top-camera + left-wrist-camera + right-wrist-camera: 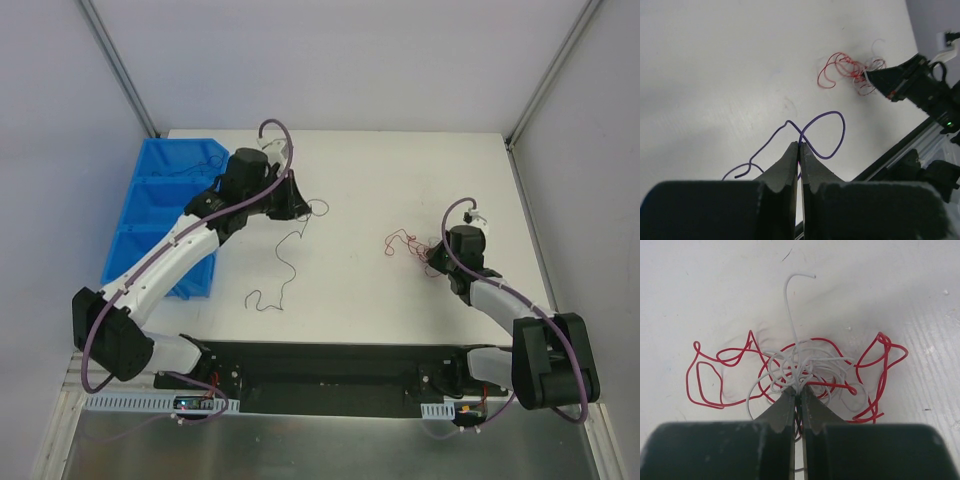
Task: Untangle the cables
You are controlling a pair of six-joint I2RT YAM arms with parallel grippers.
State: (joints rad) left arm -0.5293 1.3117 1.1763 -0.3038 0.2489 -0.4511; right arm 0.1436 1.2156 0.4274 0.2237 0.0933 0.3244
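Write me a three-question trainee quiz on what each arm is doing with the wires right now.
1. True or false: the left gripper has its jaws shut on the dark wire.
2. What do the right gripper jaws pinch? A) the red and white tangle; B) the dark wire; C) nothing.
3. On which side of the table, by the robot's own sides, does the blue bin stand?
Key: 1 true; 2 A; 3 left.
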